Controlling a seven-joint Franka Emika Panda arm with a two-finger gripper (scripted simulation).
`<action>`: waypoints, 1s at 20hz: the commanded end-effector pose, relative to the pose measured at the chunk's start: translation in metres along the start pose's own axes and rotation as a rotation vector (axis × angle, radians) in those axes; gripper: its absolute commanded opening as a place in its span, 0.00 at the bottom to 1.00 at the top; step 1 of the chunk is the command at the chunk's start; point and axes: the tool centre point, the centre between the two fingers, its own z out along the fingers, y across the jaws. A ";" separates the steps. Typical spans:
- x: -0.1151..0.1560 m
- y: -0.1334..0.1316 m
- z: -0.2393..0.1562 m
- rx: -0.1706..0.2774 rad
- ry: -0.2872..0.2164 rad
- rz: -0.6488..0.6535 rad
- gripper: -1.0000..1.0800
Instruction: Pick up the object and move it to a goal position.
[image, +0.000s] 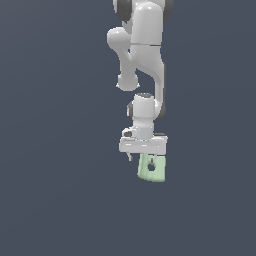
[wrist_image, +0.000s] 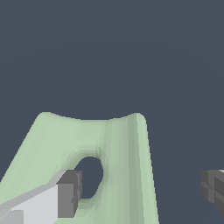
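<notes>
Under the gripper (image: 145, 158), in the exterior view, the block (image: 151, 168) sits just below the hand, tilted, with its lower corner leaning toward that view's right. The dark grey ground (image: 55, 200) is uniform and shadowless, so I cannot tell whether the block rests on it or hangs clear.

The jaws stand wide. In the wrist view one grey pad (wrist_image: 68, 194) overlaps the block's face beside the hole (wrist_image: 89, 177), while the other pad (wrist_image: 213, 188) is well apart from the block's edge, with bare ground between them. Nothing is clamped. Whether the near pad touches the block I cannot say.

The block is pale green and matte, a squarish slab with rounded corners and soft edges, pierced by a small round hole at its centre. It looks rigid and, being small, though wider than the open jaws, probably light. The smooth faces and rounded rims may let it slip or twist if it is pinched near a corner.

The best hold is likely across one side wall, with one finger in the hole and the other outside the edge, so that the pads close on the wall between them. As things stand, the jaws seem off-centre to the tilted block, and closing now could pivot it rather than grip it.

The arm (image: 145, 55) is glossy white, with dark joints.
</notes>
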 end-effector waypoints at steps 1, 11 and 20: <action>0.000 0.000 0.007 0.000 0.000 0.000 1.00; 0.000 0.000 0.024 0.000 0.002 0.001 0.00; 0.000 0.000 0.024 0.000 0.002 0.001 0.00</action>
